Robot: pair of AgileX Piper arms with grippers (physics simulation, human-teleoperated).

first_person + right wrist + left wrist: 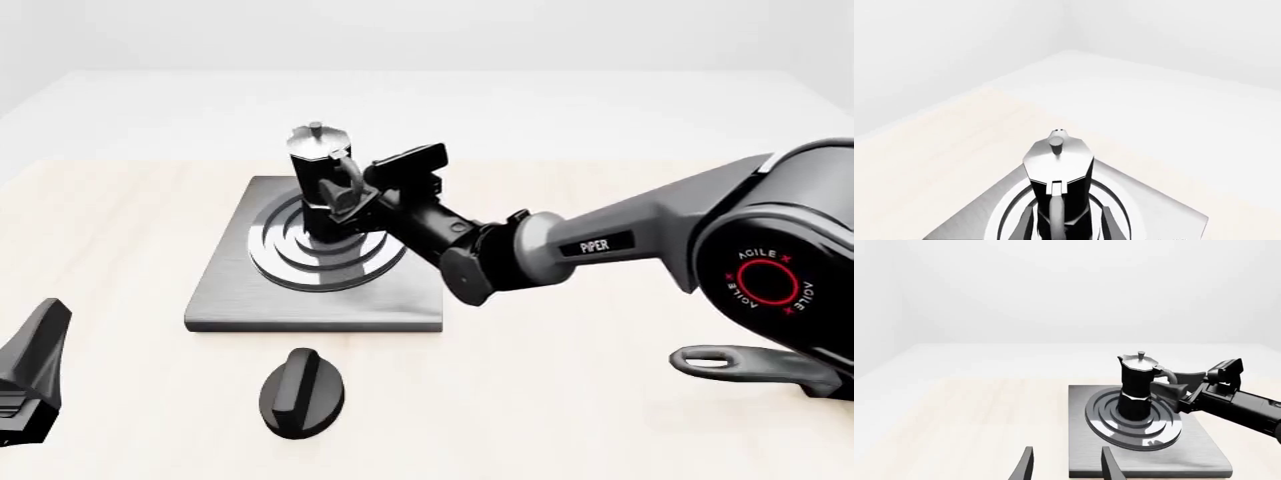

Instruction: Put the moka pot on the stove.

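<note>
Black moka pot [318,185] stood upright on stove [227,290] burner rings; right gripper [350,196] open around its handle; left gripper [1064,465] apart, idle. Placement apparently done; withdrawal remained.

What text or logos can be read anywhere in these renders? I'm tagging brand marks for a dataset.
"PiPER": white letters on the right arm's grey forearm link, front view.
"AGILE X": white letters with a red X, ringing the red circle on the right arm's base joint, front view.
No text shows on the moka pot, stove or black oval knob.
</note>
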